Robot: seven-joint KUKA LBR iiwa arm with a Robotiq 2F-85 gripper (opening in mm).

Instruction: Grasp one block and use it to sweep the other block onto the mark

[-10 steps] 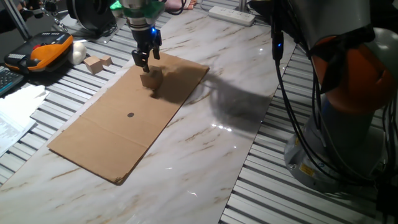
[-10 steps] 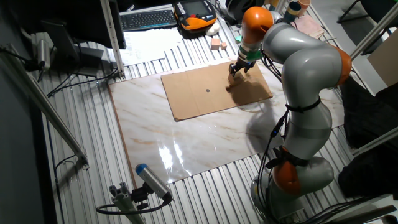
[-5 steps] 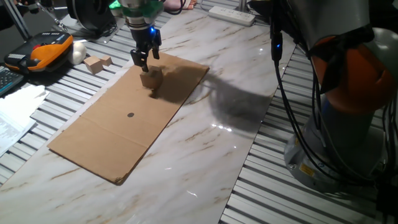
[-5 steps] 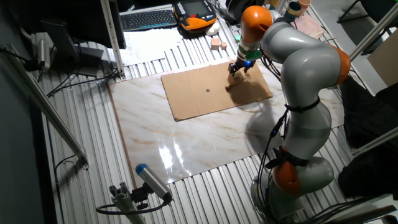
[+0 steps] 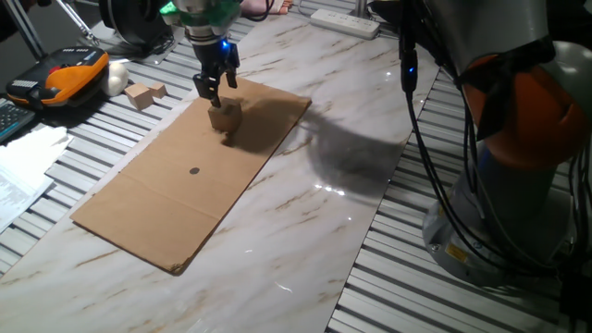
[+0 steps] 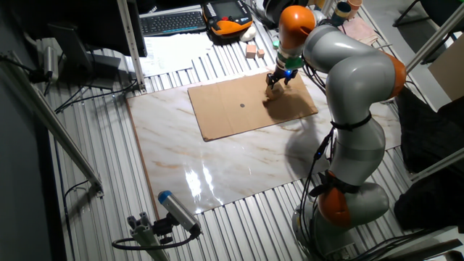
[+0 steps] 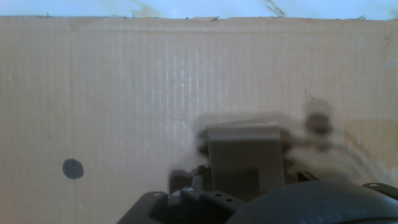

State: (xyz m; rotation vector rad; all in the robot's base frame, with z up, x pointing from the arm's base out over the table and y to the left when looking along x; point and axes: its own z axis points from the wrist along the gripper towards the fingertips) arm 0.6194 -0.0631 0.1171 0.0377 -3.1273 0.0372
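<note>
The pale tan wooden cube (image 5: 225, 116) sits on the far part of the brown cardboard sheet (image 5: 157, 199). My gripper (image 5: 213, 91) hangs just above and behind the cube, fingers pointing down, close to its top. The fixed views do not show whether it touches the cube. The mark (image 5: 193, 170) is a small dark dot in the middle of the cardboard, toward the camera from the cube. In the other fixed view the gripper (image 6: 278, 78) is over the cube (image 6: 272, 92), with the mark (image 6: 242, 105) to its left. The hand view is blurred; it shows the mark (image 7: 73, 168) at lower left and the grey fingers (image 7: 244, 155).
Two smaller tan wooden pieces (image 5: 144, 94) lie on the slatted table left of the cardboard. An orange and black device (image 5: 65, 76), papers (image 5: 20, 171) and a keyboard (image 6: 172, 22) lie beyond the cardboard. The robot base (image 5: 518, 176) stands at right with hanging cables.
My gripper has not moved from its place over the cube. The cube and the mark have not moved.
</note>
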